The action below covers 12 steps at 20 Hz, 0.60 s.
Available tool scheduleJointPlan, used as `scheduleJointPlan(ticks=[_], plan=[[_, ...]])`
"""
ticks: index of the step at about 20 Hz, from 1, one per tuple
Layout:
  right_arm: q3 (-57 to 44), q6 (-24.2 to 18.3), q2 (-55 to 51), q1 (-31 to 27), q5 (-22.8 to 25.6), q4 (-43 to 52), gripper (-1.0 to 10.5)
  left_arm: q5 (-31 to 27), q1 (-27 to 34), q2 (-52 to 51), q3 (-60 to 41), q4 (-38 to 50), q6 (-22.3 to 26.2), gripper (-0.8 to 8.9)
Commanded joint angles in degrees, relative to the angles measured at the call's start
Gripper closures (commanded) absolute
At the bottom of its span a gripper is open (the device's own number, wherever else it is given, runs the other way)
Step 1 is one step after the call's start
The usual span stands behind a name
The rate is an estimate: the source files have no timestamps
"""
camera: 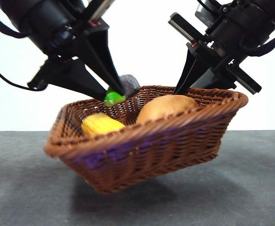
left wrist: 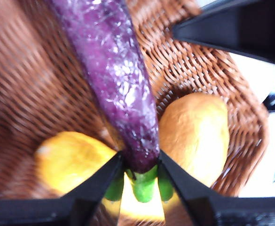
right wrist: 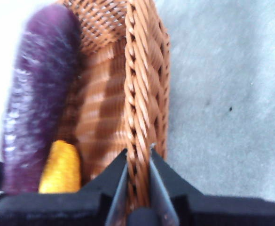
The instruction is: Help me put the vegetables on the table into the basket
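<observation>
The brown wicker basket (camera: 142, 136) is tilted, its right end raised off the table (camera: 250, 188). The potato (camera: 165, 107) and the corn cob (camera: 101, 125) lie inside it. My left gripper (camera: 114, 95) is shut on the purple eggplant (camera: 129, 84) at its green cap and holds it just above the basket's inside. The left wrist view shows the eggplant (left wrist: 113, 80) over the corn (left wrist: 66, 160) and the potato (left wrist: 196, 132). My right gripper (right wrist: 138, 157) is shut on the basket's braided rim (right wrist: 144, 84); in the front view it (camera: 186, 87) is at the basket's back right.
The dark grey table (right wrist: 222, 94) lies bare beside and below the basket. A white wall stands behind.
</observation>
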Motion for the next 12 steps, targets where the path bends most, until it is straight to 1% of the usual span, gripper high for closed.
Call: scheduleJointPlan(ticks=[1, 3, 7, 8, 10, 11, 12], plan=[[-0.2, 1.2, -0.1, 0.2, -0.3, 1.0, 9.6, 0.7, -0.2, 1.4, -0.5, 2.7, -8.0, 8.20], [-0.2, 0.6, -0.1, 0.2, -0.4, 1.0, 9.6, 1.7, -0.2, 2.2, -0.4, 3.7, -12.5, 8.20], [-0.2, 0.0, -0.1, 0.2, -0.7, 1.0, 9.6, 2.2, -0.4, 2.7, -0.4, 4.0, -16.9, 8.08], [-0.2, -0.4, -0.1, 0.2, -0.9, 0.9, 9.6, 2.2, -0.4, 2.7, -0.3, 4.2, -17.4, 7.57], [-0.2, -0.9, -0.1, 0.2, -1.0, 0.9, 9.6, 2.3, -0.5, 2.8, -0.3, 4.3, -17.4, 5.68], [-0.2, -1.2, -0.1, 0.2, -1.4, 0.9, 9.6, 2.4, -0.6, 2.8, -0.3, 4.3, -17.4, 5.23], [-0.2, -1.3, -0.1, 0.2, -1.6, 0.9, 9.6, 2.7, -0.6, 2.8, -0.3, 4.3, -17.4, 5.22]])
